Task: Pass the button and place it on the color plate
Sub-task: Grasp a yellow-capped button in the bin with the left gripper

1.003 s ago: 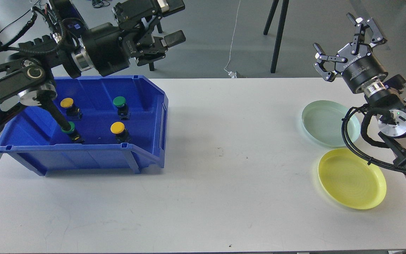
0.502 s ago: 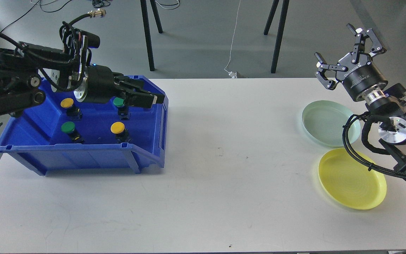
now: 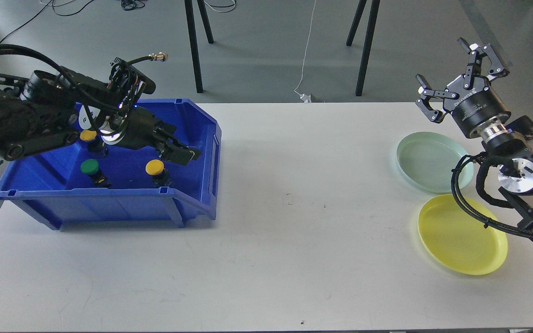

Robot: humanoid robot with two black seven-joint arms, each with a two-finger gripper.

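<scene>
A blue bin (image 3: 109, 196) at the table's left holds push buttons. I see a yellow button (image 3: 154, 167) at the front right, a green button (image 3: 90, 166) at the front left and a yellow button (image 3: 88, 135) at the back left, partly covered by my arm. My left gripper (image 3: 179, 147) is open and reaches down inside the bin, just above and behind the front yellow button. It hides the back right part of the bin. My right gripper (image 3: 461, 69) is open and empty, raised beyond the pale green plate (image 3: 426, 162). A yellow plate (image 3: 461, 236) lies in front of it.
The white table (image 3: 294, 222) stretches between the bin and the two plates. The bin's front wall and sloped right lip stand beside my left gripper. Black stand legs (image 3: 363, 46) and cables are on the floor beyond the table.
My left gripper has swung down from above the bin's back edge into the bin, now covering the back right green button. My right gripper has drifted slightly to the right.
</scene>
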